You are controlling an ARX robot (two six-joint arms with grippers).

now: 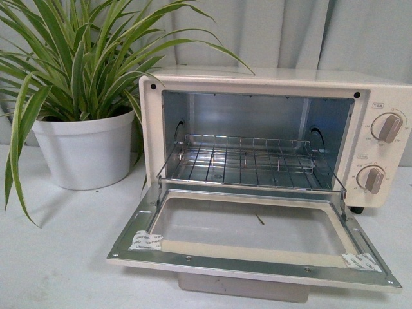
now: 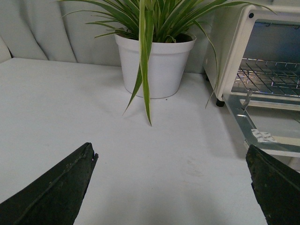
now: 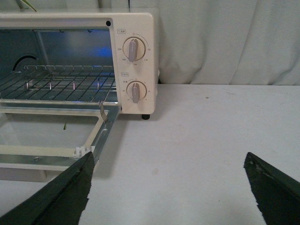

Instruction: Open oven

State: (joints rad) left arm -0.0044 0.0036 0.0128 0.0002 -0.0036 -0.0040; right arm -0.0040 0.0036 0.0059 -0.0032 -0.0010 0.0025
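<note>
the toaster oven [image 1: 270, 138] door [image 1: 254, 239] hangs fully down; spider plant [image 1: 84, 96] at nine o'clock; both grippers [image 2: 171, 187] [image 3: 166, 187] spread apart, empty

Only the pincer fingers of the robot show, and only in the two wrist views. The left pincer [image 2: 171, 187] has two dark, nearly black fingers [image 2: 51, 190], wedge-shaped, with a rough matte surface and chipped tips. The right pincer [image 3: 166, 190] looks the same: dull black tapering fingers [image 3: 272, 190] with slightly ragged edges.
</note>
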